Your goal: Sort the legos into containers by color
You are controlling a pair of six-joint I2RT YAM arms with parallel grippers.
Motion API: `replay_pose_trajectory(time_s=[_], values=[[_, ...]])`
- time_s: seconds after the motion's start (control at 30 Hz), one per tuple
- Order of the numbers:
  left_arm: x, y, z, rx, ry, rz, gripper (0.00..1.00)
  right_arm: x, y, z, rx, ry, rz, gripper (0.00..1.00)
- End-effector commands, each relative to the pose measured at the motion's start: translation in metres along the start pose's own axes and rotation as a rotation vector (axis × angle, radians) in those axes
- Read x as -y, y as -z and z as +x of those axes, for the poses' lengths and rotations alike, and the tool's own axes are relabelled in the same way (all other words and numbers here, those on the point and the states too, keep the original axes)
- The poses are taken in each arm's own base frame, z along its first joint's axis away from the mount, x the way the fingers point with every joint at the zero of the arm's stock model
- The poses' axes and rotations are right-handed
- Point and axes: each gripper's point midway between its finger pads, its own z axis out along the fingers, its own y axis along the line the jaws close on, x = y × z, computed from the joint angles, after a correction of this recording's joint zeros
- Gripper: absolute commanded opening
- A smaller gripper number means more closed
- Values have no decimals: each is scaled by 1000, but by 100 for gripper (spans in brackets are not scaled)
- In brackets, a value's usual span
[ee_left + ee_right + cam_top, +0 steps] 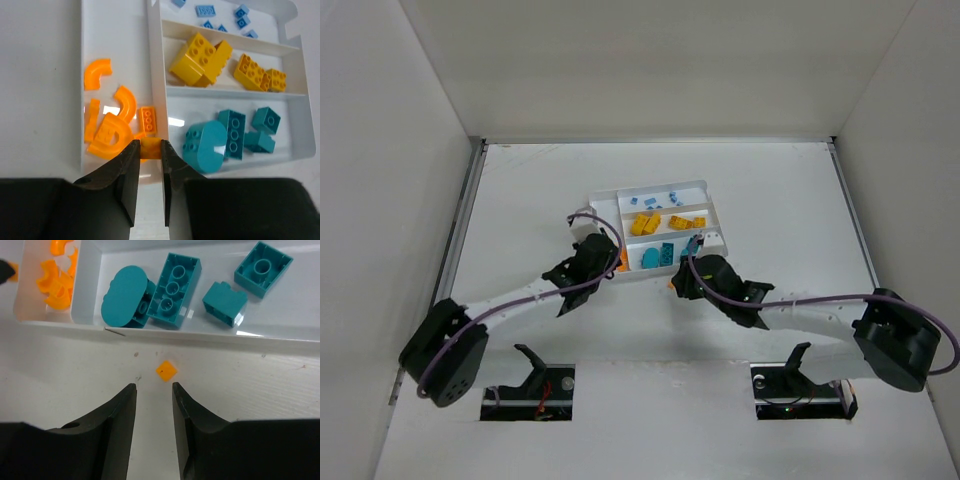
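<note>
The white tray [603, 198] lies mid-table. Its sections hold sorted legos: light blue [205, 10] farthest, yellow [200, 62] in the middle, teal [230, 135] nearest, and orange curved pieces [107, 135] in the narrow side section. My left gripper [149, 145] is shut on a small orange lego [150, 150], right at the tray's near rim by the orange section. My right gripper [154, 386] is open above the table in front of the tray's near wall [200, 335]. A tiny orange piece [166, 370] lies on the table just ahead of its fingertips, untouched.
In the top view both arms reach forward to the tray's near edge, the left gripper [612, 262] at its left corner and the right gripper [680, 280] at the middle. White walls enclose the table on three sides.
</note>
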Motion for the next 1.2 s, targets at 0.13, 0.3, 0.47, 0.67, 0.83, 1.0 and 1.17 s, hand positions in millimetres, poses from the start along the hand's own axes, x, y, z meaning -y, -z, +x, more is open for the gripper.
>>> replay_pose_trajectory(time_s=[0.13, 0.3, 0.47, 0.67, 0.83, 1.0, 1.17], values=[[19, -48, -17, 13, 9, 0, 15, -7, -16, 20, -60, 28, 19, 46], [12, -62, -19, 16, 13, -26, 32, -11, -21, 19, -69, 33, 16, 52], [11, -48, -37, 100, 14, 11, 43, -9, -30, 23, -105, 38, 58, 52], [5, -34, -46, 169, 28, 49, 46, -6, -40, 28, -139, 32, 114, 48], [0, -24, -51, 208, 60, 74, 47, -2, -44, 31, -158, 12, 180, 44], [-2, -22, -47, 216, 75, 86, 47, 4, -48, 32, -173, -6, 255, 41], [0, -24, -42, 199, 82, 94, 47, 8, -49, 34, -186, 3, 298, 36]])
